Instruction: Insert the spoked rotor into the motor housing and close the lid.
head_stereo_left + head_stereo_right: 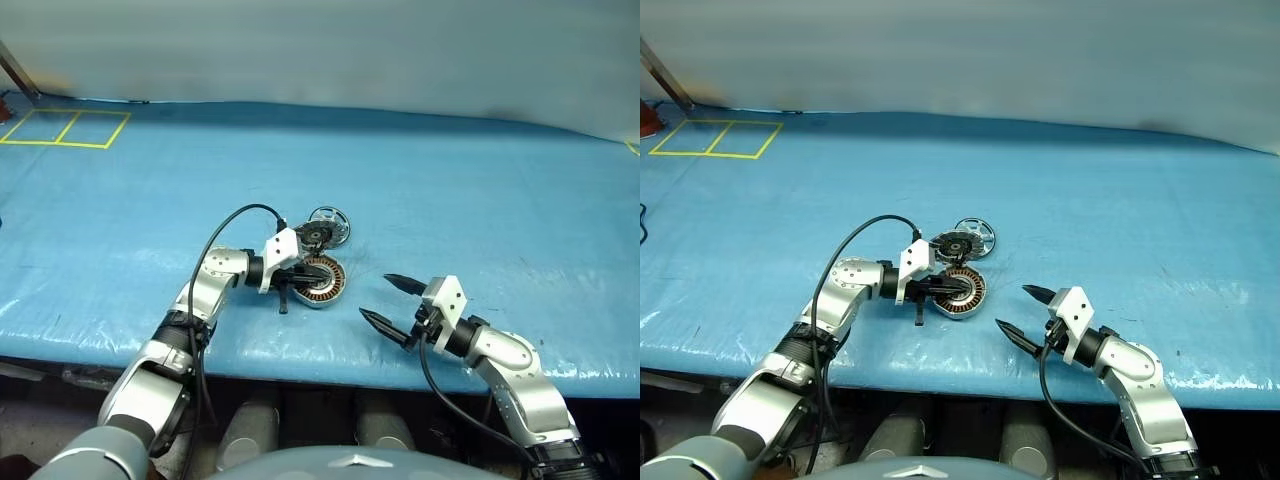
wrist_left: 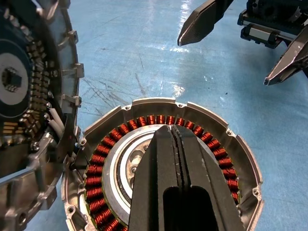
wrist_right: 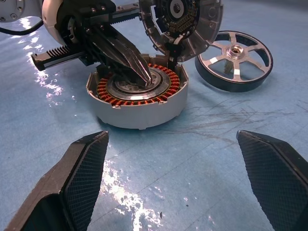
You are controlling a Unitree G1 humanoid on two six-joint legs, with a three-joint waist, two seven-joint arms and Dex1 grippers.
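Right wrist view takes in the blue tarp-covered table (image 3: 202, 159), scuffed with dark scratches and bright with glare. On it sits the motor housing (image 3: 139, 108), a shallow round pale-silver case with a full ring of copper-orange windings around a bright steel hub. From its far edge, at about one o'clock on the case, the lid (image 3: 185, 21) stands tilted up and open, showing a dark inside with a ring of small metal blocks and a pale centre; its rim is notched with ribs. Just beside the housing, at about two o'clock from it and clear of the case, the spoked rotor (image 3: 235, 60) lies flat on the tarp: a silver wheel with a dark outer band, a threaded central hub and broad flat spokes with dark gaps between. In the left eye view the housing lies near the table's front edge, with the rotor behind it at about one o'clock. The left gripper (image 2: 177, 144) has its black fingers pressed together with nothing between them, their tips over the housing's hub. The right gripper (image 1: 392, 300) rests near the housing at about four o'clock from it, its textured fingers (image 3: 82, 168) spread wide and empty.
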